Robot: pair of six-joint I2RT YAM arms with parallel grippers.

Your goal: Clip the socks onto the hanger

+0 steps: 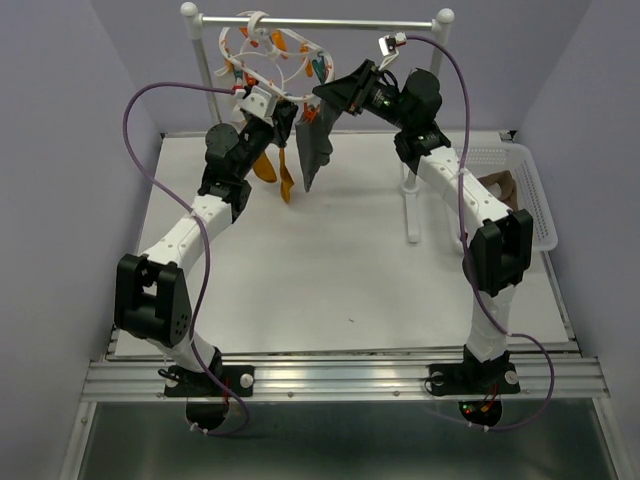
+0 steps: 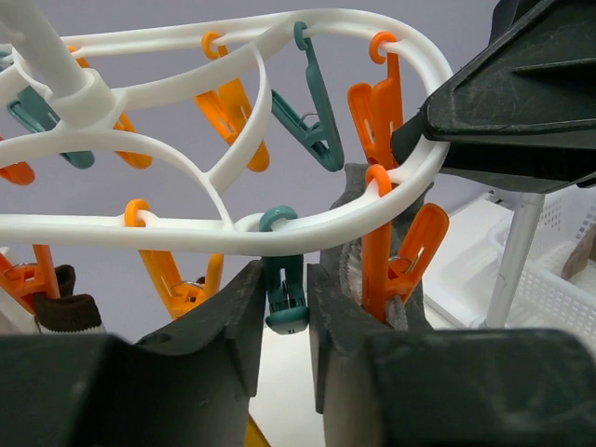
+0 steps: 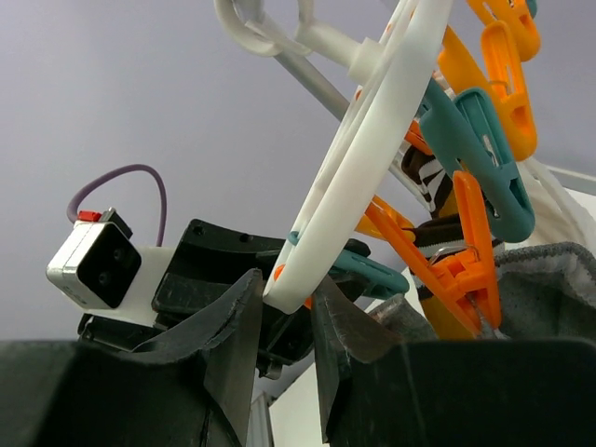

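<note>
**Both grippers on the hanger, grey sock clipped**

Obs. 1: The hanger (image 2: 168,230) hangs from the rail (image 1: 340,22) at the far side of the table (image 1: 330,260), with both arms reaching up to it.

Obs. 2: The left gripper (image 2: 285,298) comes from below. Its jaws are narrowed onto a teal clip (image 2: 283,279) on the lower ring, with both fingers against the clip's sides.

Obs. 3: The right gripper (image 3: 287,284) is at the hanger's right end. Its jaws are partly open and the white ring is between them, not yet gripped.

Obs. 4: A grey sock (image 1: 312,150) hangs straight down from an orange clip (image 2: 377,242), just beside the teal clip and between the two grippers.

Obs. 5: An orange sock (image 1: 268,165) hangs lower left, close to the left arm. From the top view I cannot tell which clip holds it.

Obs. 6: The basket (image 1: 530,200) sits at the table's right edge, well apart from the hanger.
</note>
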